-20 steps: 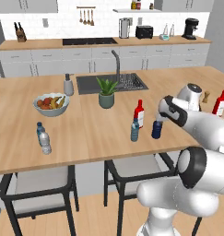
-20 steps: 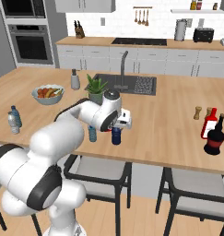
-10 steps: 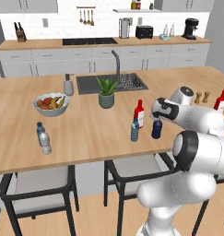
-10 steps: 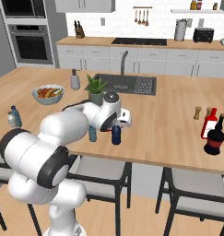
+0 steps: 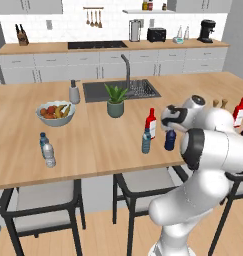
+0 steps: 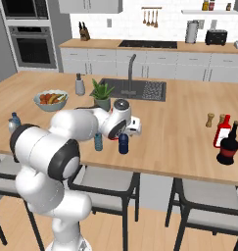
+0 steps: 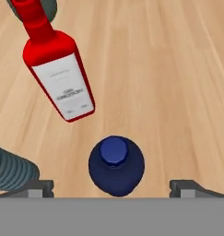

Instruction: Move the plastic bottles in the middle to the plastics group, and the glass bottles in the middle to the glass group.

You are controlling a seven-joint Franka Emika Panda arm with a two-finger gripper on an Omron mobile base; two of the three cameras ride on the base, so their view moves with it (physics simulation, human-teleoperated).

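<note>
In your left base view, the end effector (image 5: 169, 121) hovers over the navy bottle (image 5: 170, 139) on the counter (image 5: 93, 145). Right base view: teal bottle (image 6: 98, 141) just beside. Hand view: fingers (image 7: 37, 188) seemingly apart, straddling navy bottle; red bottle (image 7: 58, 69) beyond.

Even, bright, diffuse light is cast across the rendered kitchen, with no glare seen on the wooden counter (image 5: 93, 145). Only faint, soft shadows are thrown beneath the bottles. Both base views are rendered slightly soft and pixelated, while the hand view is shown sharper, with no edge distortion noted
</note>
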